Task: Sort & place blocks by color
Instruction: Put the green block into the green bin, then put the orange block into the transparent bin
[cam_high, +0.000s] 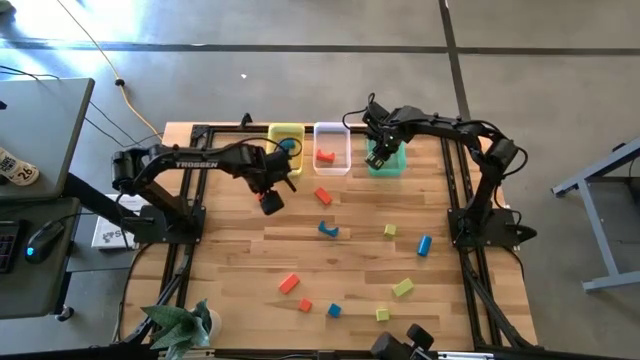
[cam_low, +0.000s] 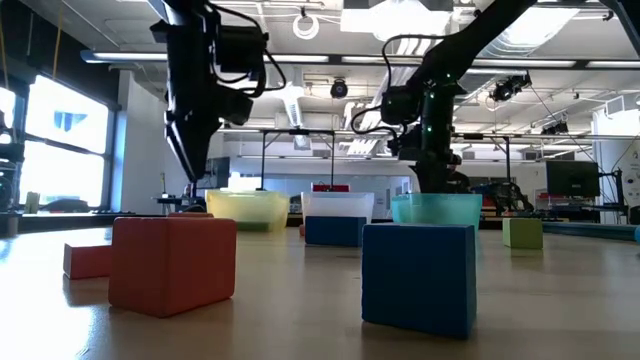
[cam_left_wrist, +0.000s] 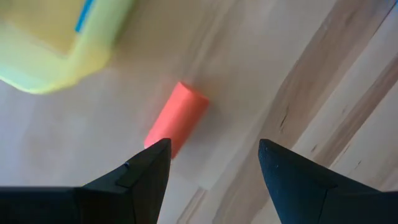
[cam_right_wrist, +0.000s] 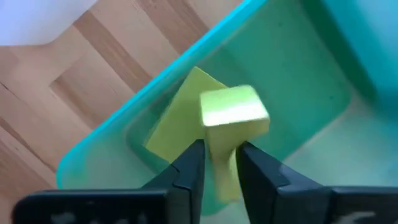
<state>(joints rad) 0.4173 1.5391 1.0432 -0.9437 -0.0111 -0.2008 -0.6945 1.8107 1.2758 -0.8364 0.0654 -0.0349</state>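
Right gripper (cam_right_wrist: 219, 163) pinches a yellow-green block (cam_right_wrist: 233, 118) over the teal tray (cam_right_wrist: 99, 149), another yellow-green piece (cam_right_wrist: 171, 124) inside. Left gripper (cam_left_wrist: 211, 165) open, red cylinder (cam_left_wrist: 176, 118) at its 11 o'clock.

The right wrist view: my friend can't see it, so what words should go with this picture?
The right claw is over the teal tray, with a yellow-green block between its two dark fingers. Another yellow-green block already lies inside the tray, and the wooden table shows beside it.
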